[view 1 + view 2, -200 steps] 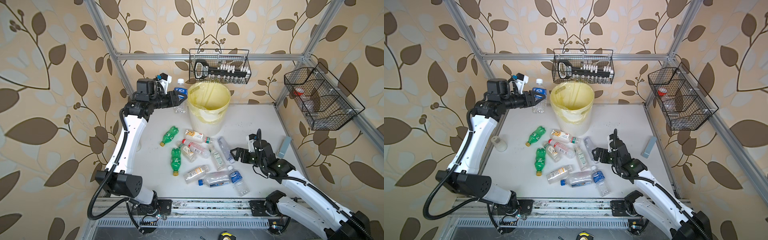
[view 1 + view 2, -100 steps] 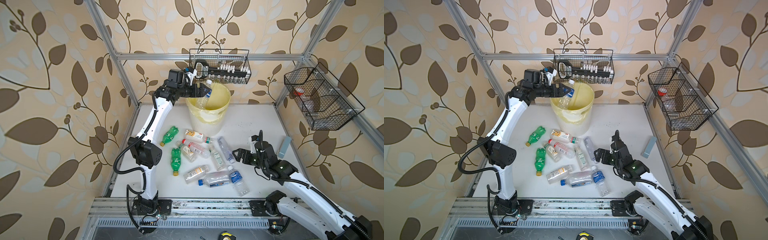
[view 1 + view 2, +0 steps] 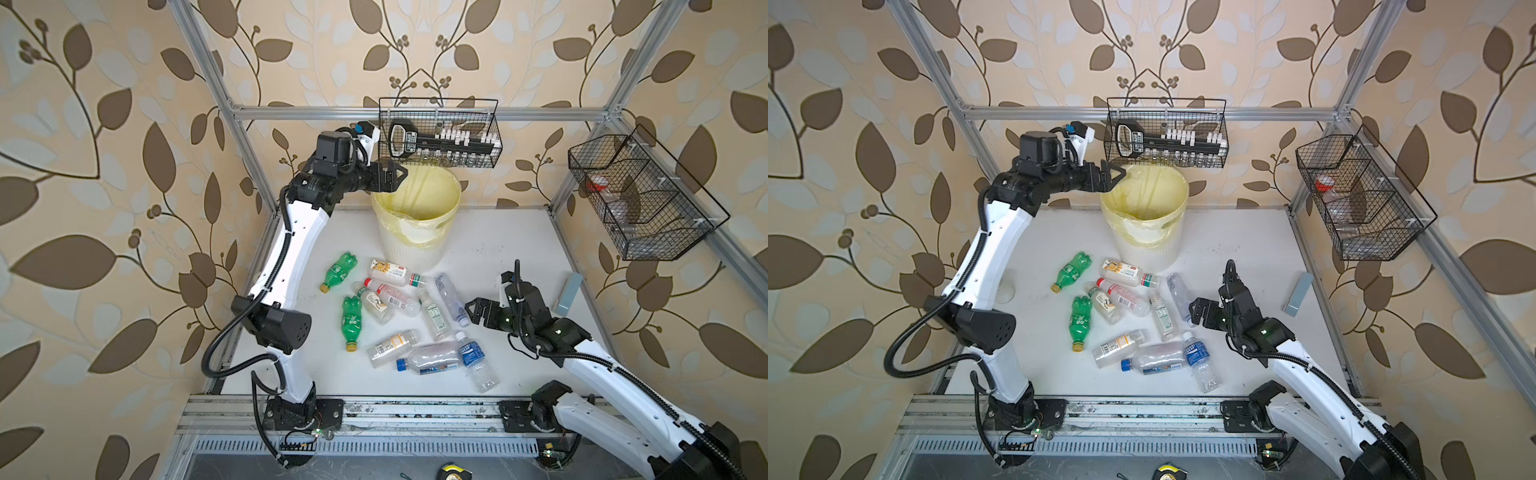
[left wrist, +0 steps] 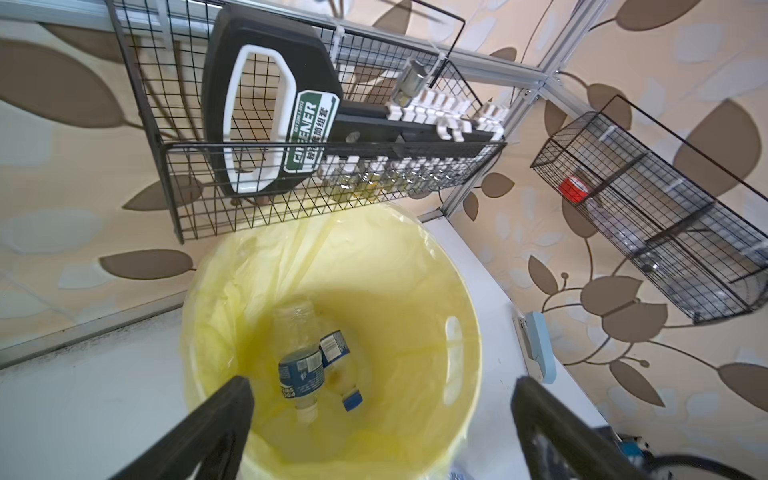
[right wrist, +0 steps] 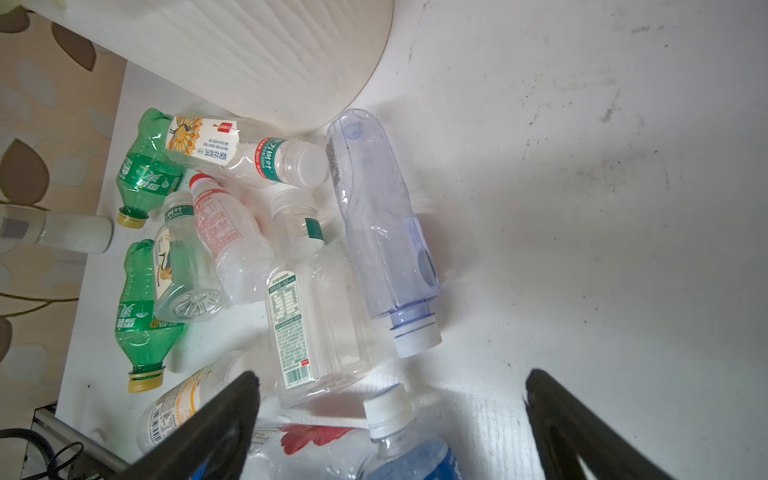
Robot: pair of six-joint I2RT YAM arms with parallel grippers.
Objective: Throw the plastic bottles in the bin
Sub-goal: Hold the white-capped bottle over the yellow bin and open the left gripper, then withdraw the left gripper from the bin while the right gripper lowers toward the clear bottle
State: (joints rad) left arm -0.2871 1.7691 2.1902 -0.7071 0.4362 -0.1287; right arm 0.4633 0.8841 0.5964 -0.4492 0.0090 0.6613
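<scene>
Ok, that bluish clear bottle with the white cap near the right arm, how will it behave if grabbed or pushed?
The bluish bottle looks empty, so probably very light. Its walls look dented, so it may buckle between the right fingers. Lying on its side on the table, a sideways nudge would likely roll it.

Left hand (image 3: 397, 178) raised high, jaws wide, empty; right hand (image 3: 472, 312) low, jaws wide, empty.

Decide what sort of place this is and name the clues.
Likely a robot lab cell, dressed as a room: left arm and right arm bolted to a rail, an aluminium frame around a white table, and bottles beside a bin.
</scene>
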